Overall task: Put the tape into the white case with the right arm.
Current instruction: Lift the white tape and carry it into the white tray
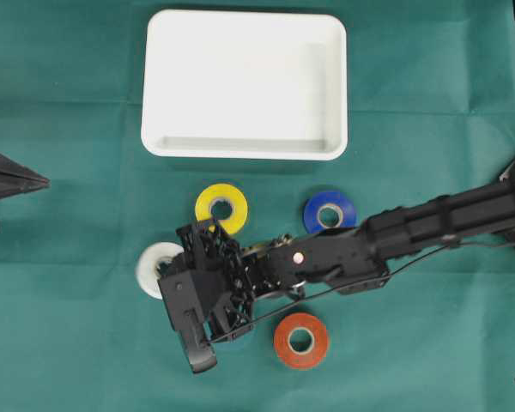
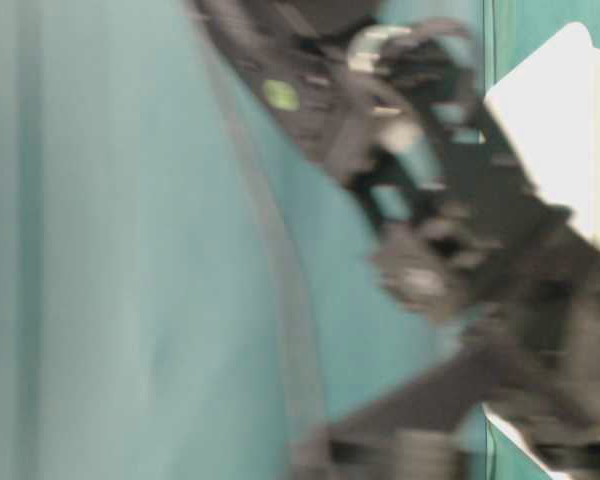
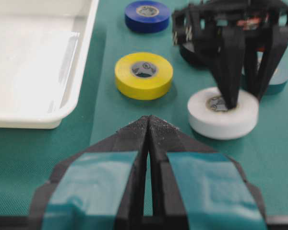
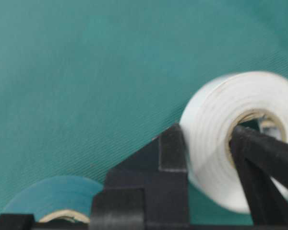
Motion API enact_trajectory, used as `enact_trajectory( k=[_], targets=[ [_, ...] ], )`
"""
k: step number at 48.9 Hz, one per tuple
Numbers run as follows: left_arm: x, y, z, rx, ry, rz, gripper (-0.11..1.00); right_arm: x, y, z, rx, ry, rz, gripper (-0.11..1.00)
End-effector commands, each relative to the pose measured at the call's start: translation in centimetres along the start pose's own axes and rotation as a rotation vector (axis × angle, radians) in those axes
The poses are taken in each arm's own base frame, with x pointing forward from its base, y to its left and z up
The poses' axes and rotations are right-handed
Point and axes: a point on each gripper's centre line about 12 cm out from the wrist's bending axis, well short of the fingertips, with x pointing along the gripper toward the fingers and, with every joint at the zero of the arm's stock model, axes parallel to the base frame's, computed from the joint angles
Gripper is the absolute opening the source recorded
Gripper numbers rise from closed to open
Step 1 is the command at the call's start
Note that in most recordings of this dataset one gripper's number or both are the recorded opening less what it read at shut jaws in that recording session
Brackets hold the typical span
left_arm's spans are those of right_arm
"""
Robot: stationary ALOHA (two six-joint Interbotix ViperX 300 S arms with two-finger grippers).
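Overhead: right gripper [image 1: 173, 273] is closed on the white tape [image 1: 154, 268], below the white case [image 1: 245, 146]. Left wrist view: 1 finger [image 3: 229, 76] sits in the tape's core. Right wrist view: fingers pinch the roll's wall.

We see a robot lab bench: a green cloth-covered tabletop [image 1: 69, 343], 2 black robot arms [image 1: 446, 219] reaching in, a shallow white plastic tray [image 1: 245, 146] and coloured tape rolls [image 1: 301, 340] laid out.

No readable text, labels or numbers on anything
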Motion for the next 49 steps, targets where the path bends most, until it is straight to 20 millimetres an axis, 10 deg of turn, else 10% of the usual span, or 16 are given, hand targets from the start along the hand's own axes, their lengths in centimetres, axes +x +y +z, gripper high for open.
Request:
enact_trajectory(
  k=[1,21,49],
  targets=[
    [0.1,-0.1,0.4,0.003,-0.008,-0.004,0.0,-3.5,-0.1,4.0,0.002,-0.096,-0.004,0.03],
    [0.1,-0.1,0.4,0.003,-0.008,-0.004,0.0,-5.0,-1.6,5.0,0.02,-0.101,-0.032,0.03],
    [0.1,-0.1,0.4,0.002,-0.008,-0.003,0.0,-6.0,-13.3,3.7,0.079,-0.066,-0.23,0.03]
  ],
)
